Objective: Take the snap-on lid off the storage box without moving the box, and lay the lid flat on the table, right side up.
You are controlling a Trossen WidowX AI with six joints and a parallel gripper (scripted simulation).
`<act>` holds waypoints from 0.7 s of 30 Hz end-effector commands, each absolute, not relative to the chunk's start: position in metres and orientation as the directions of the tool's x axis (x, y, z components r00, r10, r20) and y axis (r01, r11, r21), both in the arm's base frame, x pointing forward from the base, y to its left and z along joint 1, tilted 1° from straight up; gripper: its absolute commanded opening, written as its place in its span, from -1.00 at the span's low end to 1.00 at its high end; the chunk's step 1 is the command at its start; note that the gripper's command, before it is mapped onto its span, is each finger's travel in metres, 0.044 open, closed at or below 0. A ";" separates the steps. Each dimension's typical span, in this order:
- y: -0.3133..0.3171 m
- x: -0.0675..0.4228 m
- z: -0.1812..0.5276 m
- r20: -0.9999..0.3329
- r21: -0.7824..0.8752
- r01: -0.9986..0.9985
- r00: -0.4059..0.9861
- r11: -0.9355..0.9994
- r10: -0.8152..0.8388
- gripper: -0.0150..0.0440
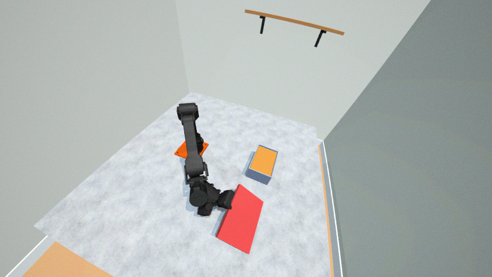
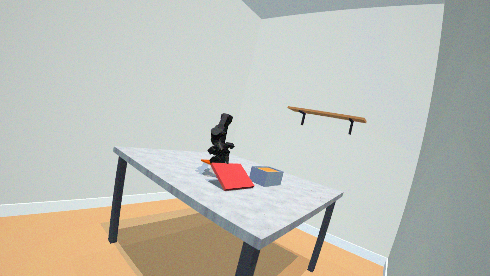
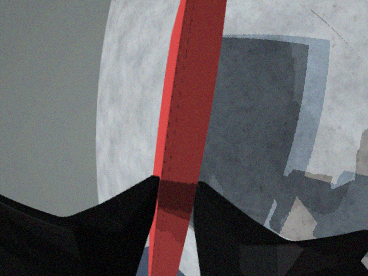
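The red lid (image 1: pixel 242 218) (image 2: pixel 232 175) (image 3: pixel 192 101) is off the box and tilted, its far edge low near the table, its near edge raised at the fingers. My gripper (image 1: pixel 230 199) (image 3: pixel 176 186) is shut on one edge of the lid; in the wrist view the lid shows edge-on between the dark fingers. The blue-grey storage box (image 1: pixel 263 164) (image 2: pixel 267 176) stands open on the table to the side, its orange inside showing, apart from the lid.
The grey marbled table (image 1: pixel 130 192) (image 2: pixel 260 212) carries the arm's orange base plate (image 1: pixel 180 150). A wooden wall shelf (image 1: pixel 292 22) (image 2: pixel 325 114) hangs high on the far wall. The table's right edge (image 1: pixel 322 192) runs close to the box.
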State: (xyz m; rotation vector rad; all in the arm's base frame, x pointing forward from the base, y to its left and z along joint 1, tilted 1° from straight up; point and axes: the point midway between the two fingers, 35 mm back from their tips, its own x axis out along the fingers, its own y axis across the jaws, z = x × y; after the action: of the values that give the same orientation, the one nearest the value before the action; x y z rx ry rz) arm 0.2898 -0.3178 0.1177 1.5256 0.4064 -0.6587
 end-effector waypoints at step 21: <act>-0.316 0.289 0.094 -0.632 0.775 0.627 0.764 -0.083 -0.131 -0.49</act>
State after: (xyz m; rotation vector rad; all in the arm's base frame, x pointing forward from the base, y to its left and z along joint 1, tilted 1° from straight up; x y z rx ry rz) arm 0.2913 -0.3203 0.1103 1.5119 0.3866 -0.6427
